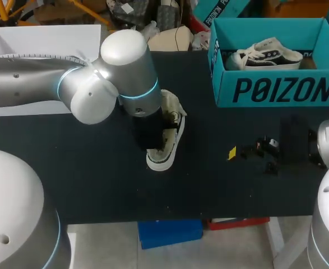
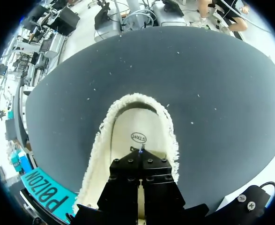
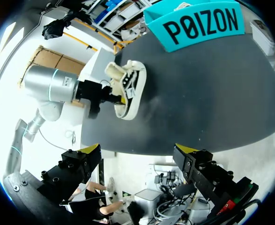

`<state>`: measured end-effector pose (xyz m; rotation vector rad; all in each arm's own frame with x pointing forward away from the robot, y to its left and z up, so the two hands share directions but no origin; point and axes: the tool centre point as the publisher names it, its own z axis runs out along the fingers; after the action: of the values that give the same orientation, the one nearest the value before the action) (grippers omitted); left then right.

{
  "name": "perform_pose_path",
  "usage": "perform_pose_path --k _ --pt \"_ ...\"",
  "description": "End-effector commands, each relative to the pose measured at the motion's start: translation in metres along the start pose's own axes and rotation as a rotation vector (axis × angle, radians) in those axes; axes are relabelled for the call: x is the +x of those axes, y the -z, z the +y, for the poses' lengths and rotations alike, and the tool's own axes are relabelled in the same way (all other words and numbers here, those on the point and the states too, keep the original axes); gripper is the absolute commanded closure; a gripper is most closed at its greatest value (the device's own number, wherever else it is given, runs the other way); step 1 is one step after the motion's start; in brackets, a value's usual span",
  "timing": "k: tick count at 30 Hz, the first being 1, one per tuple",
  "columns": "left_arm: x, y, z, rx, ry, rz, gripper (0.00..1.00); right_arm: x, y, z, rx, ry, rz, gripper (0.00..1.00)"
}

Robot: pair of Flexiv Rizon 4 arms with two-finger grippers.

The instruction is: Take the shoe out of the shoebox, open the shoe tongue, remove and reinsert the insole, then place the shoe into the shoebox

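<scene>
A cream shoe [image 1: 165, 140] with a fuzzy lining lies on the black table [image 1: 97, 168], left of the teal shoebox [image 1: 276, 89]. My left gripper [image 1: 153, 143] points down into the shoe's opening. In the left wrist view its fingers [image 2: 128, 183] are pressed together on the pale insole [image 2: 137, 126] near the heel, with a thin pale strip between them. The right wrist view shows the shoe [image 3: 128, 89] upright on its sole with the left gripper at its opening. My right gripper [image 3: 139, 154] hangs open and empty near the table's right front, also seen from above [image 1: 254, 152].
A second shoe [image 1: 268, 56], black and white, lies inside the shoebox. A white open box [image 1: 41, 45] stands at the back left, behind my left arm. Bare table stretches between the shoe and my right gripper.
</scene>
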<state>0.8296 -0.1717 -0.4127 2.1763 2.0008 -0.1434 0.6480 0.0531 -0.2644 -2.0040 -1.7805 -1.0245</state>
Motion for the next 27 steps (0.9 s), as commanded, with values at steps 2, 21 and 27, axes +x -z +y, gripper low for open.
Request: perform_pose_path --k 2,21,27 --pt "-0.005 -0.004 0.006 0.005 0.001 -0.021 1.0 0.001 -0.001 0.0 0.0 -0.001 -0.002 0.0" --pt "0.013 0.12 0.069 0.072 0.425 -0.425 1.0 0.001 -0.001 0.0 0.0 -0.001 -0.002 0.0" --pt "0.019 0.126 0.098 0.072 0.623 -0.414 1.0 0.001 -0.001 0.0 0.0 -0.001 -0.002 0.0"
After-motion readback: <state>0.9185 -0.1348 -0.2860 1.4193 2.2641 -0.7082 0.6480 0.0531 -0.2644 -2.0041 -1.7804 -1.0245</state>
